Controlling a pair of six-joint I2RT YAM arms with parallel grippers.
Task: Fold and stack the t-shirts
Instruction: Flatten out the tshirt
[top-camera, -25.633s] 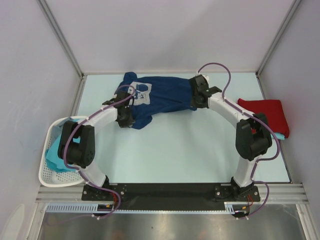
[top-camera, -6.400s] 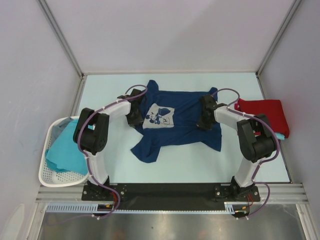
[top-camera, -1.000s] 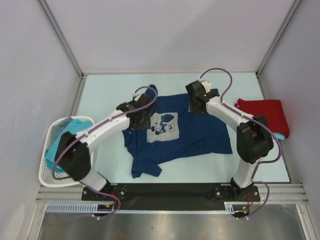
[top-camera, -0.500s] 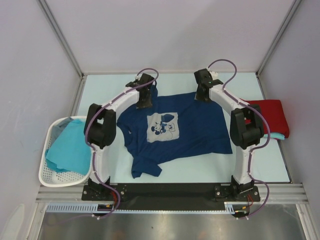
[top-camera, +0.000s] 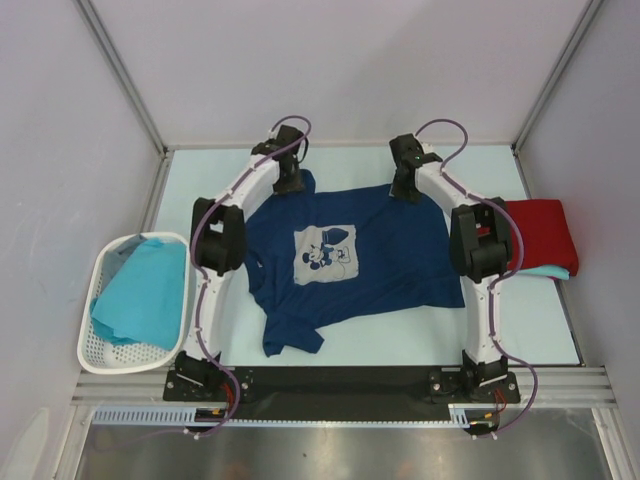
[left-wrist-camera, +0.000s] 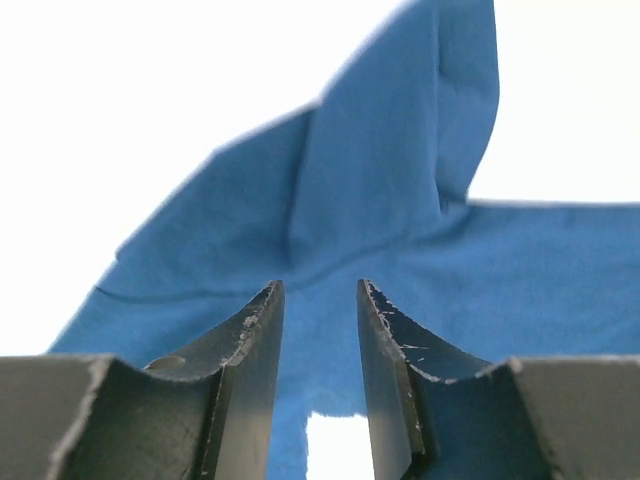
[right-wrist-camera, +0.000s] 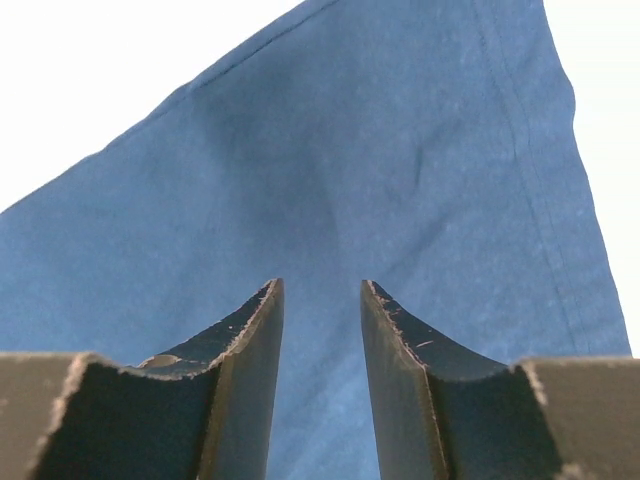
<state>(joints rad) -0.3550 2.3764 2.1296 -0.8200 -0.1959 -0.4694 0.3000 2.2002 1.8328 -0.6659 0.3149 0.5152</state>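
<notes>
navy t-shirt (top-camera: 390, 260): spread mostly flat across the middle of the tabletop (top-camera: 400, 340), print side up. The corner nearest the arm bases is bunched and folded over on itself, so it's not exactly tidy.
chest print (top-camera: 325, 255): a pale grey square found on the left half of the navy t-shirt. A little cartoon figure can just be made out on it.
left hand (top-camera: 291, 182): placed at the far left corner of the navy t-shirt, pointed down at the cloth. In the wrist view the fingers (left-wrist-camera: 250, 340) are set to a narrow gap. Blue cloth and a scrap of the pale chest print are seen through the gap, and nothing is pinched in it.
right hand (top-camera: 404, 188): placed at the far right corner of the navy t-shirt. Same deal here: a narrow gap, plain blue cloth seen below it, nothing gripped.
contact: whether either hand's fingertips are actually touching the cloth can't be told.
red t-shirt (top-camera: 545, 232): folded and set off to the right of the navy t-shirt, beyond the right arm and apart from it.
folded turquoise t-shirt (top-camera: 548, 272): tucked under the red t-shirt, with only a strip shown at the near edge.
basket (top-camera: 95, 355): white and perforated, found off to the left of the navy t-shirt.
loose turquoise t-shirt (top-camera: 145, 300): piled inside the basket, unfolded.
</notes>
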